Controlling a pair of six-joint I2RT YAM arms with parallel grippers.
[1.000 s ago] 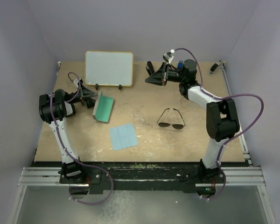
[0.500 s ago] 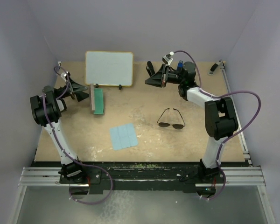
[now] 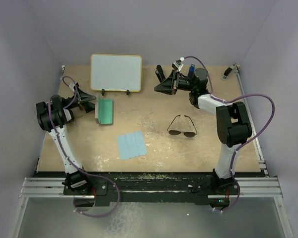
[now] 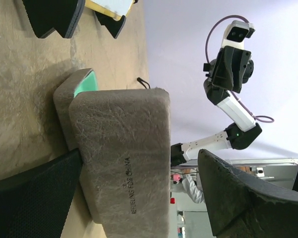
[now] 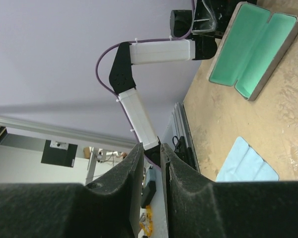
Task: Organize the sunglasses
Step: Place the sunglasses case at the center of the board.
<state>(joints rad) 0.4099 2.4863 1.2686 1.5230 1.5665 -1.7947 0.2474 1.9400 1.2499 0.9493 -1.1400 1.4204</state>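
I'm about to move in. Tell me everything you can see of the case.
The case is a grey rectangular box with rounded corners, its outside felt-like with small printed lettering, its inside lined mint green. It is open, two hinged halves, one flat with its lining facing up, the other standing upright. It rests on the table at the back left, just before the whiteboard's feet. The open left gripper brackets its grey side; contact is unclear.
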